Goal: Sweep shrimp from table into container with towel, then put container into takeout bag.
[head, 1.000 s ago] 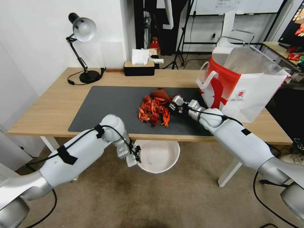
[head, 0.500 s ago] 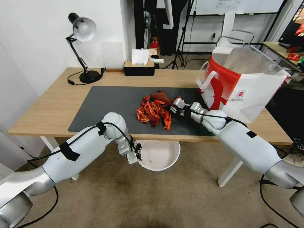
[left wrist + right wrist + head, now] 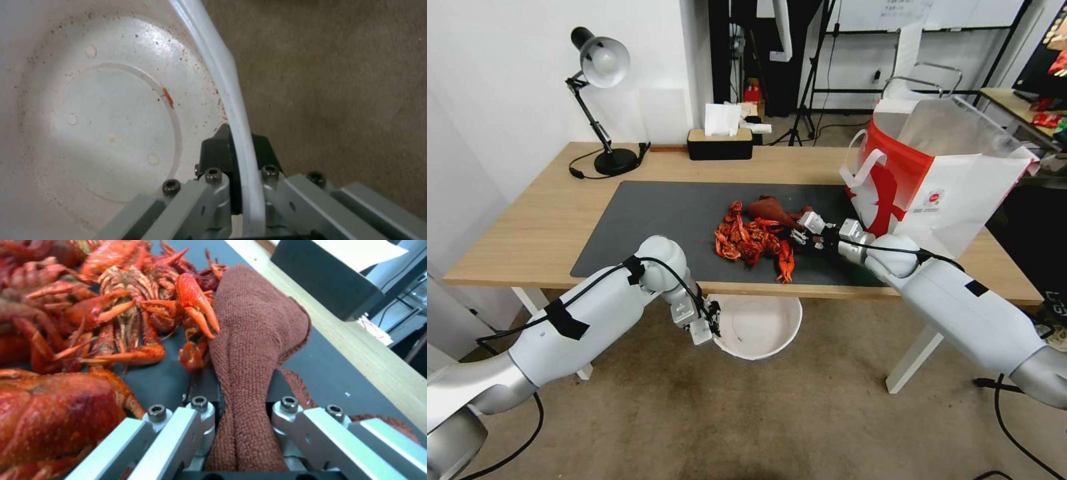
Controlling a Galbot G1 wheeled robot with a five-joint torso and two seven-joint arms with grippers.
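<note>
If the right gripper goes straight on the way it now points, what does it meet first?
Probably the shrimp: the right gripper, shut on the towel, points at the pile, which lies just beyond the cloth.

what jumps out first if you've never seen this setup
The bright red shrimp heaped on the dark mat near the table's front edge. Beside the pile, the right end effector is shut on the rust-brown towel. Below the edge, the left end effector grips the white container's rim; the red-and-white takeout bag stands on the right.
</note>
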